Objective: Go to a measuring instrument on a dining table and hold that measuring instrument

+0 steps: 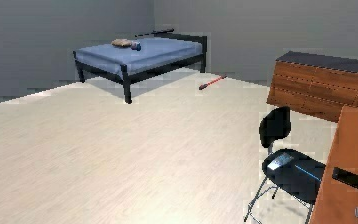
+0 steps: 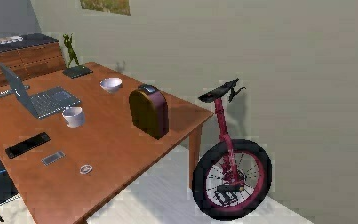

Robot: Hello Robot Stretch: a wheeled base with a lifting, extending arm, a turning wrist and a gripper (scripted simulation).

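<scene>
A small grey slab (image 2: 54,158) and a round blob (image 2: 86,169) lie on the wooden bench (image 2: 117,140) beside a dark phone (image 2: 27,145). Both are too small to tell whether either is the measuring instrument. The state of the jaws cannot be told.

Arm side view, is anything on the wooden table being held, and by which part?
Nothing on it is being held. The laptop, bowl, mug and phone all rest on the table.

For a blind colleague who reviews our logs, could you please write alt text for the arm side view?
A wooden dining table holds an open laptop, a white bowl, a white mug, a dark phone and a rounded dark brown box. A maroon unicycle stands beside the table's corner, near a plain wall.
</scene>
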